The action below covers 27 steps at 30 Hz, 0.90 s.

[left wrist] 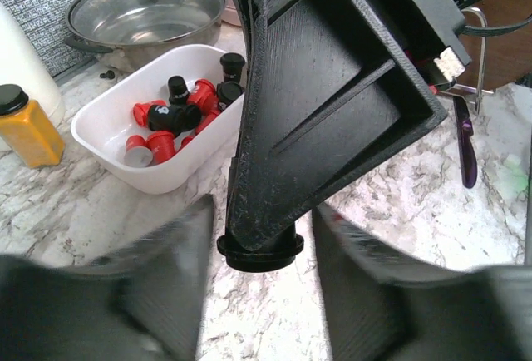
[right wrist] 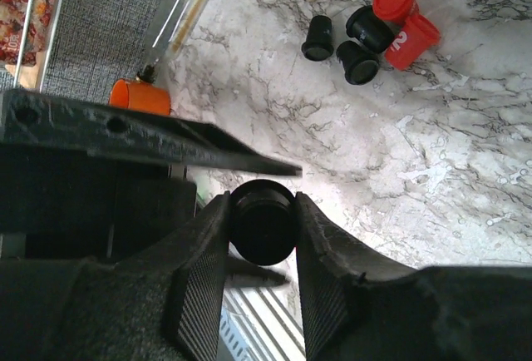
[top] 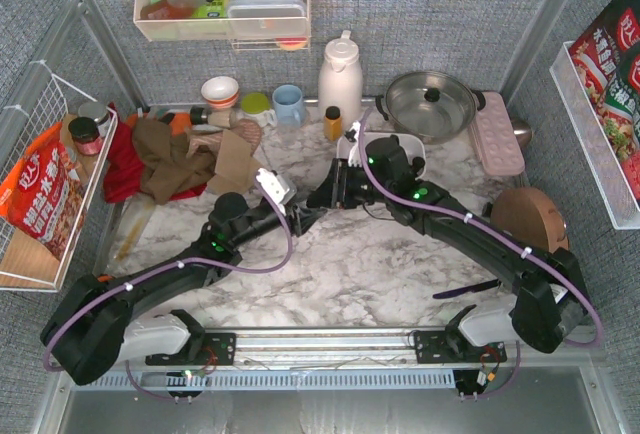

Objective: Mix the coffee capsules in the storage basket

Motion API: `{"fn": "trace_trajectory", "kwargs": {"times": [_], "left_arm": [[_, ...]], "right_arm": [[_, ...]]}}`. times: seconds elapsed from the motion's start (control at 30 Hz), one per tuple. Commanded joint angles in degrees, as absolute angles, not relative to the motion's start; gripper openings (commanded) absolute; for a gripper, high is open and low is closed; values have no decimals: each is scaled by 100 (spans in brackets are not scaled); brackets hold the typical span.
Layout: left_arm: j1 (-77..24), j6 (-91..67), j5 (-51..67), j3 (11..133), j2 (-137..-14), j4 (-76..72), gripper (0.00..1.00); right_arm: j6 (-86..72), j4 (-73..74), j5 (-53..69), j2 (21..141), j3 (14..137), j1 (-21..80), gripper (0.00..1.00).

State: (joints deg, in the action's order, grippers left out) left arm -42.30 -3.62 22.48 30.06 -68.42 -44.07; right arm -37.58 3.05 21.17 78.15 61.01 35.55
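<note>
The held item is a black coffee capsule: matt, tapered, with a flanged rim. The right gripper is clamped on its sides. In the right wrist view it shows its round end face, so its long axis runs along the fingers. The left gripper stands partly parted astride the rim; whether its fingers touch it cannot be told. The capsule hangs above the marble table, apart from the storage basket. This white, round-cornered basket lies diagonally between a lidded pot and a yellow bottle, holding jumbled red and black capsules. Five loose capsules lie on their sides on the table.
</note>
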Motion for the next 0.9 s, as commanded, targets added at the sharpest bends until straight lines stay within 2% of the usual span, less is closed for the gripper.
{"fn": "trace_trajectory", "kwargs": {"times": [0.0, 0.07, 0.1, 0.13, 0.3, 0.6, 0.77, 0.87], "left_arm": [[-4237, -470, 2111, 3053, -6873, -4672, 69], [-4243, -499, 1985, 3037, -6859, -4667, 85], [-4238, -501, 1952, 3030, -6846, -4667, 97], [-4248, -508, 1917, 3015, -6820, -4667, 99], [-4241, -527, 1598, 2800, -6449, -4484, 99], [-4237, -1007, -128, 2467, -5457, -2888, 99], [-4237, -1351, -486, 2394, -5152, -2303, 99], [-4239, -1497, -510, 2312, -4959, -2240, 99]], "right_arm": [[-3840, 82, 2056, 7785, 6043, 3558, 36], [-3818, 87, 1983, 7783, 6023, 3566, 32], [-3802, 83, 1927, 7771, 6009, 3566, 31], [-3771, 87, 1861, 7763, 5997, 3555, 30], [-3179, 477, 1060, 7752, 6139, 3441, 26], [-1310, 991, -1718, 8186, 6600, 2537, 26], [-1038, 936, -1805, 9266, 7242, 1734, 30], [-998, 1140, -1661, 9919, 7807, 1419, 37]]}}
